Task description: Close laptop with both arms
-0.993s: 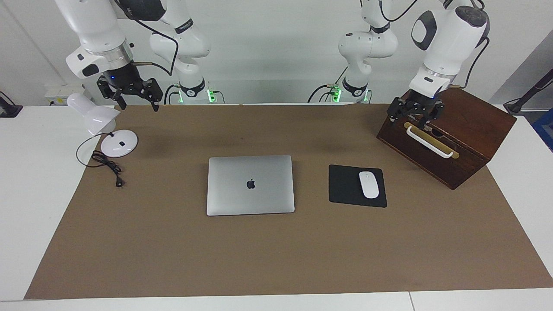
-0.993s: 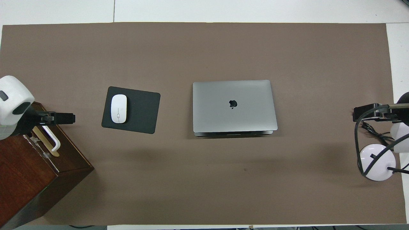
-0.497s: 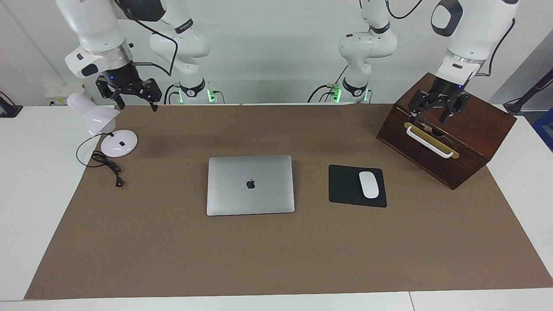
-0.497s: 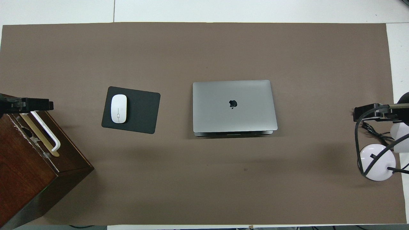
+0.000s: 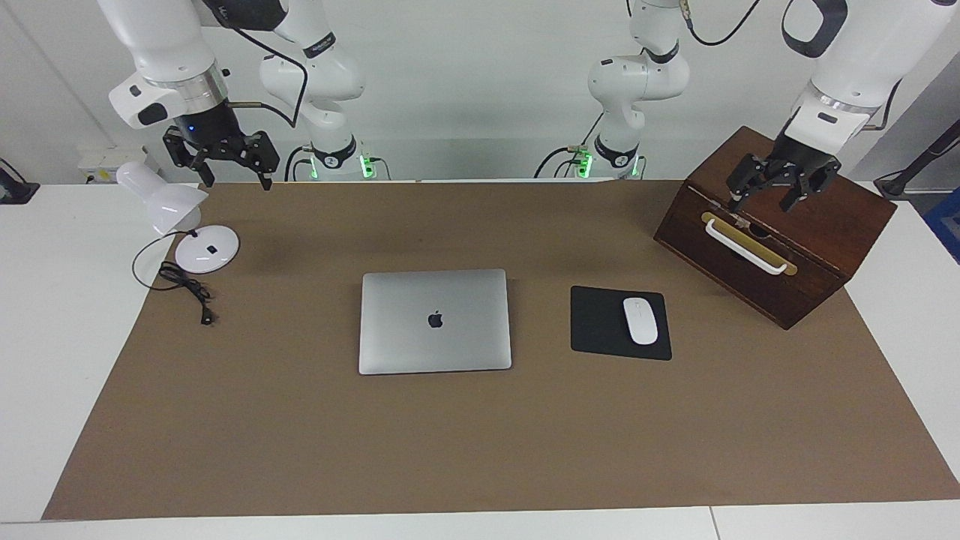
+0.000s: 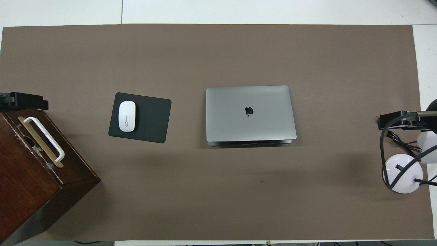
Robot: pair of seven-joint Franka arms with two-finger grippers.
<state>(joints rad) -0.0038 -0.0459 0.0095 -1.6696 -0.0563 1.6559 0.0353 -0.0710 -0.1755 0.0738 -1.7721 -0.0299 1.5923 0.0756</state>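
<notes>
The silver-grey laptop (image 5: pixel 435 321) lies flat in the middle of the brown mat, lid down with the apple logo facing up; it also shows in the overhead view (image 6: pixel 250 113). My left gripper (image 5: pixel 763 201) hangs open and empty in the air over the wooden box (image 5: pixel 780 232), well away from the laptop; its tip shows in the overhead view (image 6: pixel 25 100). My right gripper (image 5: pixel 236 182) hangs open and empty over the mat's edge toward the right arm's end, beside the lamp; it also shows in the overhead view (image 6: pixel 397 120).
A black mouse pad (image 5: pixel 600 322) with a white mouse (image 5: pixel 640 320) lies beside the laptop toward the left arm's end. The wooden box has a white handle (image 5: pixel 746 246). A white desk lamp (image 5: pixel 180 217) with a black cable (image 5: pixel 184 289) stands at the right arm's end.
My left gripper has risen and drawn back over the wooden box, away from its handle. My right gripper has lifted slightly. The laptop has not moved.
</notes>
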